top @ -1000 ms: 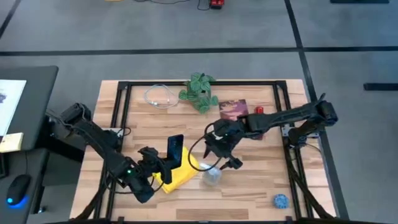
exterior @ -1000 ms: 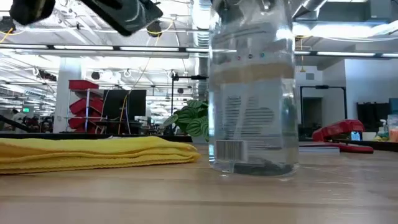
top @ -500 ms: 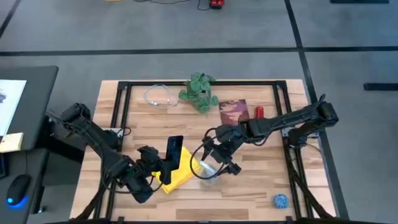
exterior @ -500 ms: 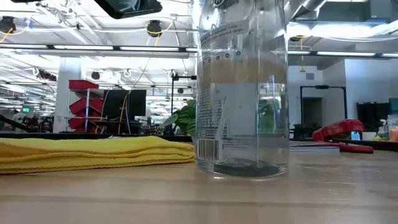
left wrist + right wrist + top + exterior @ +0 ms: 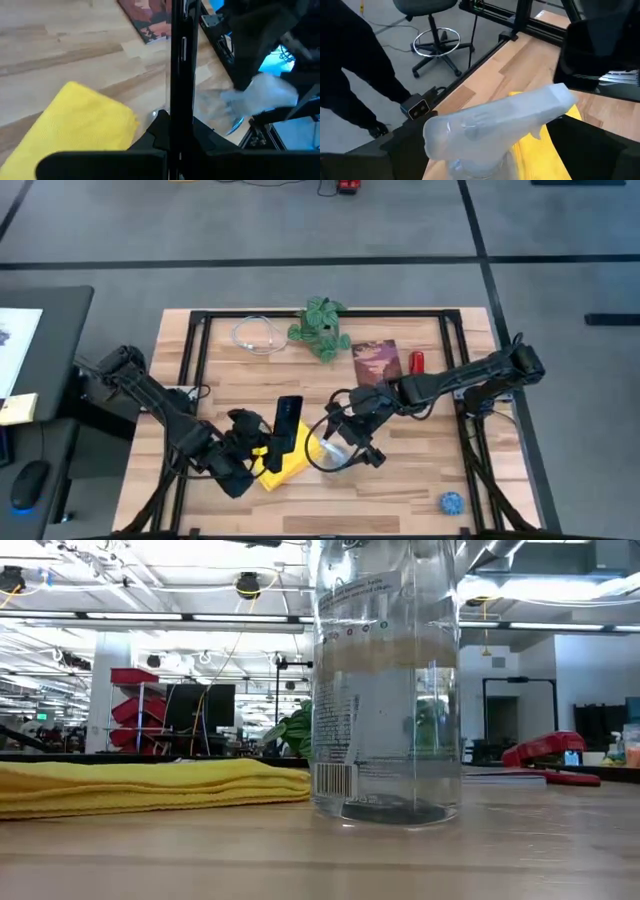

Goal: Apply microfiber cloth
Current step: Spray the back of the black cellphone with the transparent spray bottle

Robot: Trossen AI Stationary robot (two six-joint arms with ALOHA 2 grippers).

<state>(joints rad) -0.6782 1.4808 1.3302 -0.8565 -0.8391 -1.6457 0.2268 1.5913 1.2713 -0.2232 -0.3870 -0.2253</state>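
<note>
The yellow cloth (image 5: pixel 281 462) lay folded on the wooden table (image 5: pixel 420 480), near its front edge. The left gripper (image 5: pixel 268 448) hovered over it with its jaws clamped on a black phone (image 5: pixel 287 422) held on edge. Just beside the cloth stood a clear spray bottle (image 5: pixel 386 690), and the right gripper (image 5: pixel 345 442) had its jaws open around the bottle's top
</note>
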